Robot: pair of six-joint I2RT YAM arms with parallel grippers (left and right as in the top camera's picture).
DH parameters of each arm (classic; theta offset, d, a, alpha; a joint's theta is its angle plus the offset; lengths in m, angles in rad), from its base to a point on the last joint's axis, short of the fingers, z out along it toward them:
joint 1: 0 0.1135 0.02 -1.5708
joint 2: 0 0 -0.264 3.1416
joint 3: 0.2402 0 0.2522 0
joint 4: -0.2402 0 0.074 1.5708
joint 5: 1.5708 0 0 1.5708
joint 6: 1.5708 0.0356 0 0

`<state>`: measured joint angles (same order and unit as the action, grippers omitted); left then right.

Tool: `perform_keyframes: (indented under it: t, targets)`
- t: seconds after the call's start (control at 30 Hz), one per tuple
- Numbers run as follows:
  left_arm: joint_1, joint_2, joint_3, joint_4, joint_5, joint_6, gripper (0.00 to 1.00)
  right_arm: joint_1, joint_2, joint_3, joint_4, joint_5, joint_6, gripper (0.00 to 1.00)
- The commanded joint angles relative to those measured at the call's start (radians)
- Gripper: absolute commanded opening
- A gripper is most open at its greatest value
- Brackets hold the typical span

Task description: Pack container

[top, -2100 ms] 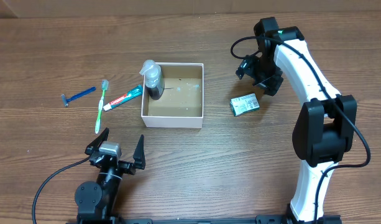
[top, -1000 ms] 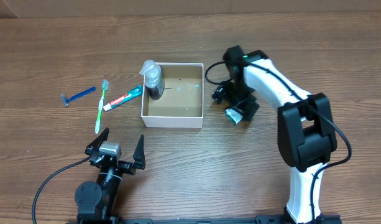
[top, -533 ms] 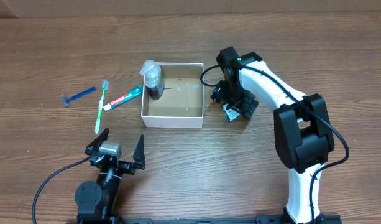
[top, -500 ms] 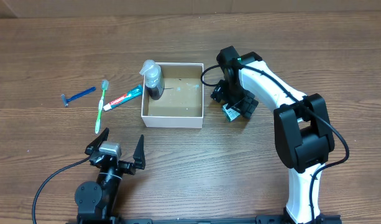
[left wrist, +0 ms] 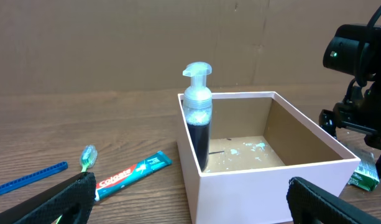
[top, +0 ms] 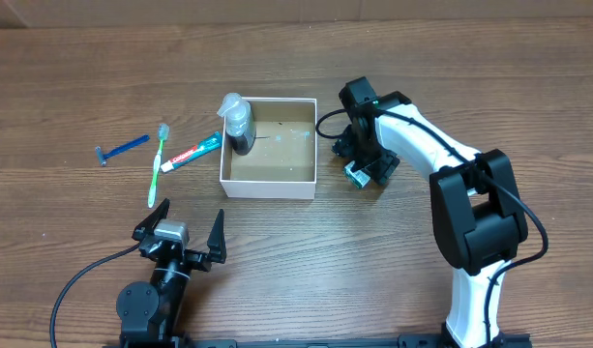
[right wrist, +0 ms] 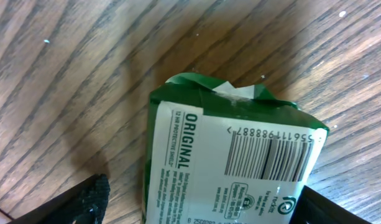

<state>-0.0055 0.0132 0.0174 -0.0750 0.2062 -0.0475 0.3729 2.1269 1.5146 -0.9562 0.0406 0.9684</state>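
The container (top: 268,188) is a square white box with a brown floor at the table's middle; the left wrist view shows its near wall (left wrist: 271,193). A pump bottle of dark liquid (top: 238,126) stands in its far left corner (left wrist: 197,124). My right gripper (top: 366,172) is just right of the box, closing around a green-and-white packet (top: 356,176) that lies on the wood. The right wrist view shows the packet (right wrist: 240,168) between the fingers (right wrist: 206,205). My left gripper (top: 180,242) is open and empty in front of the box (left wrist: 190,199).
Left of the box lie a toothpaste tube (top: 194,152), a green toothbrush (top: 159,164) and a blue razor (top: 120,148); all three also show in the left wrist view, the tube (left wrist: 134,175), the brush (left wrist: 87,155) and the razor (left wrist: 28,177). The packet's end shows past the box (left wrist: 366,174).
My right gripper came down from the back right onto the packet and nudged it a little left. The left arm has not moved.
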Motion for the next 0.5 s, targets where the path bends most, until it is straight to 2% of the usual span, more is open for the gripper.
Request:
perform_keyframes:
  t: [0.0, 0.2, 0.27, 0.3, 0.47]
  targets:
    - [0.007, -0.009, -0.005, 0.001, 0.0, 0.022, 1.0, -0.022, 0.034, -0.048, 0.006, 0.011, -0.02, 0.79]
    - [0.007, -0.009, -0.005, 0.001, 0.0, 0.022, 1.0, -0.023, 0.033, -0.047, -0.016, 0.012, -0.119, 0.7]
    - [0.007, -0.009, -0.005, 0.002, 0.0, 0.022, 1.0, -0.029, 0.033, -0.039, -0.036, 0.013, -0.141, 0.65]
    - [0.007, -0.009, -0.005, 0.001, 0.0, 0.022, 1.0, -0.037, 0.033, -0.028, -0.054, 0.014, -0.163, 0.59]
    - [0.007, -0.009, -0.005, 0.001, 0.0, 0.022, 1.0, -0.073, 0.033, 0.03, -0.148, 0.014, -0.194, 0.58]
